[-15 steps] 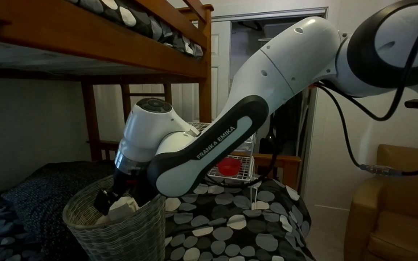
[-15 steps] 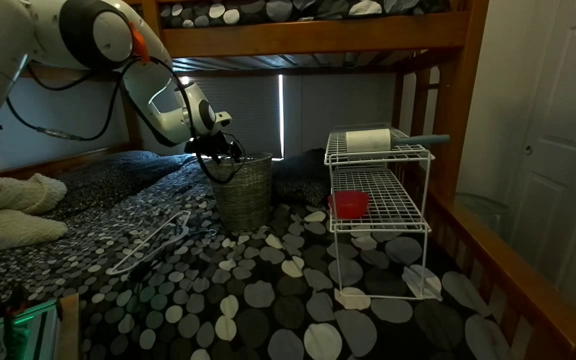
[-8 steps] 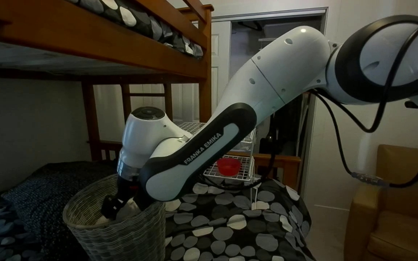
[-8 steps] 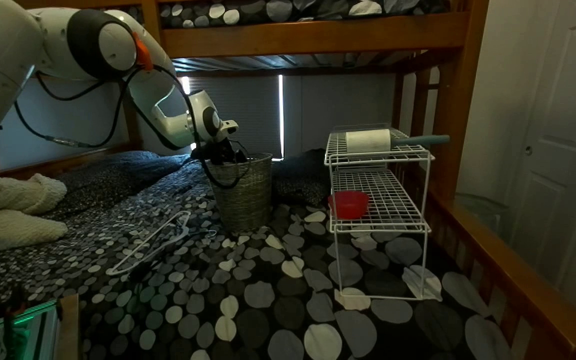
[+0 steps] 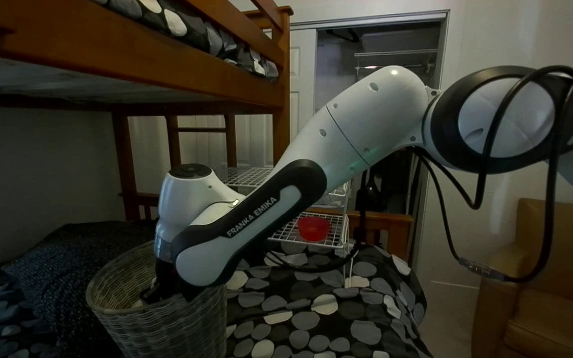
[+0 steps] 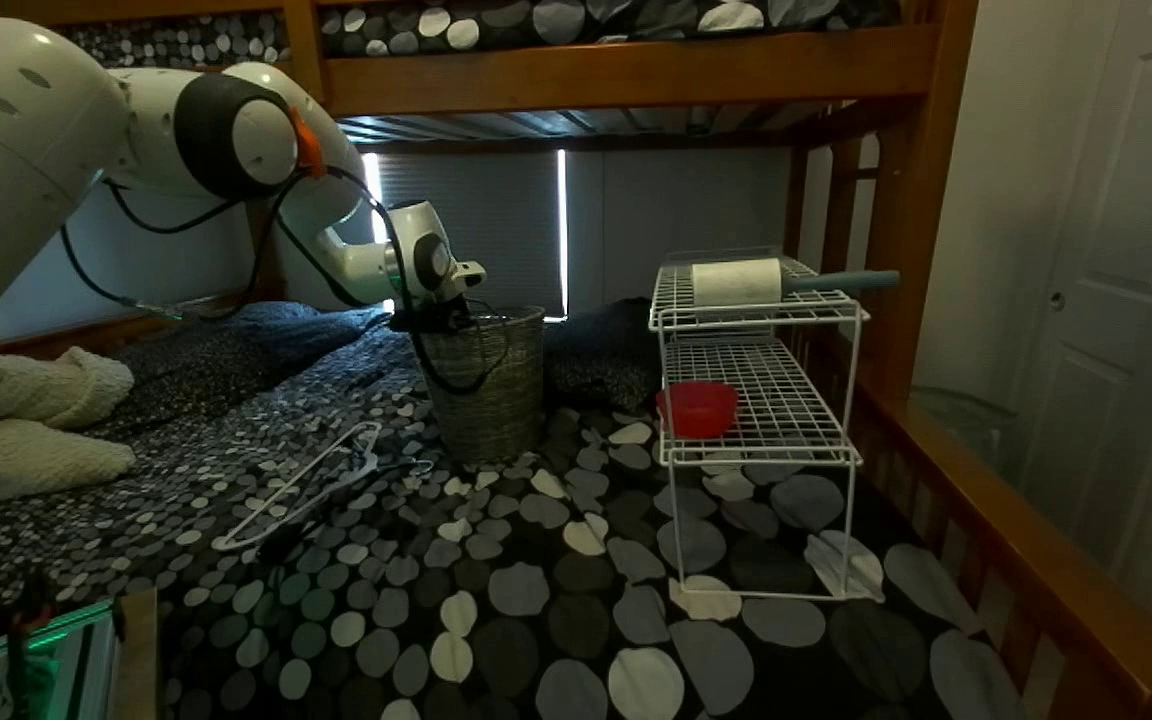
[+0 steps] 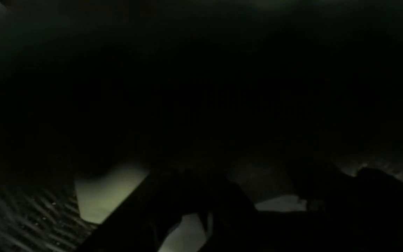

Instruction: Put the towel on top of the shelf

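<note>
within the wicker basket (image 5: 182,323), your gripper (image 5: 169,291) points downward; its fingers are about half open and closing; what they hold, you cannot tell. the pale towel (image 7: 105,197), partly hidden, is inside too, well apart from the white wire shelf (image 6: 776,400).

Dotted bed (image 6: 496,570), basket (image 6: 486,410), shelf (image 6: 776,400), hanger (image 6: 288,484), fleece (image 6: 36,460)

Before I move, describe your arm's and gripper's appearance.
The Franka Emika Panda arm is rounded, mostly white and partly black, with white FRANKA EMIKA lettering. A looping black cable meets an orange band. The Robotiq gripper is black, its details lost in shadow.
</note>
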### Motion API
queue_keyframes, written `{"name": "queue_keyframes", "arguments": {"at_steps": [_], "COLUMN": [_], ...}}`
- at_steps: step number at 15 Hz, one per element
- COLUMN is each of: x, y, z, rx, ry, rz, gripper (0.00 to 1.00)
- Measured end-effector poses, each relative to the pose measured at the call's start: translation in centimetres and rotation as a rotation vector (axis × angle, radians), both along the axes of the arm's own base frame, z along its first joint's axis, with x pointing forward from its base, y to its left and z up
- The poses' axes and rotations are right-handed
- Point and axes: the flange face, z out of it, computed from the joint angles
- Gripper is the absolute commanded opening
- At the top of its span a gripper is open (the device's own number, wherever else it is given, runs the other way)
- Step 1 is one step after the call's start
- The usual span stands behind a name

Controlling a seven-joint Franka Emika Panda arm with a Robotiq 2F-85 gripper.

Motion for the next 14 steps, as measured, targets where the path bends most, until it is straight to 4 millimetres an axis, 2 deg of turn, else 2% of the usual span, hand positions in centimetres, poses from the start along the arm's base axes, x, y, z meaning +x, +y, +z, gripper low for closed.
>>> {"name": "queue_keyframes", "arguments": {"at_steps": [2,3,10,12,14], "x": [0.1,0.2,0.7,0.8,0.8], "y": [0.3,0.4,0.4,0.3,-0.8], "z": [-0.4,-0.4,0.3,1.4,3.4], "rx": [0.001,0.004,0.050,0.096,0.170], "ry": [0.020,0.026,0.038,0.007,-0.052], "rz": [0.005,0.004,-0.019,-0.016,-0.036], "gripper": [0.04,0.01,0.01,0.01,0.01]}}
